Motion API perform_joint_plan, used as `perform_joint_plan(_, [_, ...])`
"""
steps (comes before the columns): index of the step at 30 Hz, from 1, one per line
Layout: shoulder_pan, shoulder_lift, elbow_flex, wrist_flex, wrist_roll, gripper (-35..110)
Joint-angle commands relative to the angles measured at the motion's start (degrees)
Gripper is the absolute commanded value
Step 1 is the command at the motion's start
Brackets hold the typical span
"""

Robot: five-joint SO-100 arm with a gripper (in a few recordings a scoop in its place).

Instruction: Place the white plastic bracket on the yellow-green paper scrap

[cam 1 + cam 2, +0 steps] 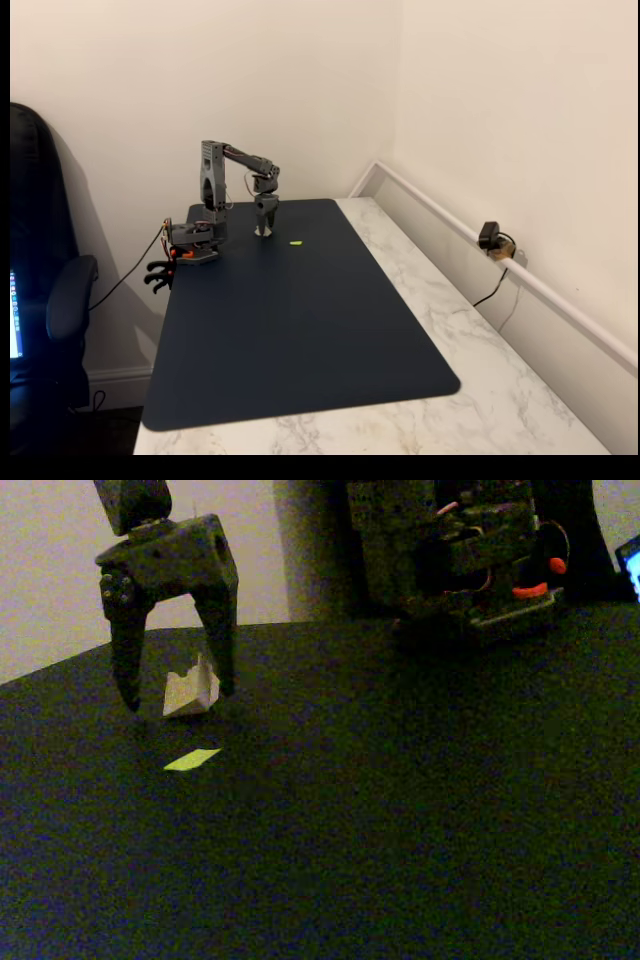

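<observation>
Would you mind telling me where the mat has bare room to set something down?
The dark blue mat is bare from the yellow-green paper scrap to its near edge. It is crowded at the far end, around the gripper, white plastic bracket and arm base.

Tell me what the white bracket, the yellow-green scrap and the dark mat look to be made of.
White bracket: likely rigid plastic, matte off-white, with sharp angular faces. Yellow-green scrap: looks like paper, lying perfectly flat and thin with cut edges. Dark mat: smooth matte navy sheet, perhaps rubber or faux leather; the pictures leave that open.

Marble table (520,400) bears blue mat (300,330); scrap (191,760), bracket (190,692) on mat
</observation>
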Motion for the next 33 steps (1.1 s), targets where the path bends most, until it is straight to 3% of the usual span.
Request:
perform_joint_plan(1, [0.26, 1.05, -1.93, 0.53, 0.53, 33])
perform_joint_plan(9, [0.97, 1.05, -1.67, 0.53, 0.53, 19])
perform_joint_plan(15, [2.20, 1.23, -1.14, 0.79, 0.79, 0])
perform_joint_plan(33, [-6.86, 16.17, -6.86, 10.46, -5.71, 0])
